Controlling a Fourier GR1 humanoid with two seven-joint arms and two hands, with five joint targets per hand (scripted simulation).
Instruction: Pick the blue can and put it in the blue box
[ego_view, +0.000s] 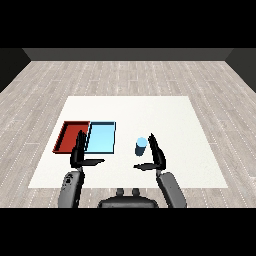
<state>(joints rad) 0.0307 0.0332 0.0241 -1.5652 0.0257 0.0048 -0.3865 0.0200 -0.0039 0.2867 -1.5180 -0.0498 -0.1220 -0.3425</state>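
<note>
Standing upright on the white table (195, 150), blue can (141, 145), just right of the blue tray (101, 138), w/ red tray (68, 136) further left. Hovering right beside the can, right hand (156, 156): fingers straight and raised, thumb stretched out toward the can's base, nothing held yet. Looking like the reach-and-grasp stage; can't tell if touching the can. Waiting over the trays' near edge, left hand (80, 154), also spread open, holding nothing. Needing next, prob.: sliding the palm in sideways w/o nudging the can over, wrapping fingers and thumb round mid-body, not the rim. Lifting straight up before swinging left, clearing the tray wall, avoiding the left hand en route.
</note>
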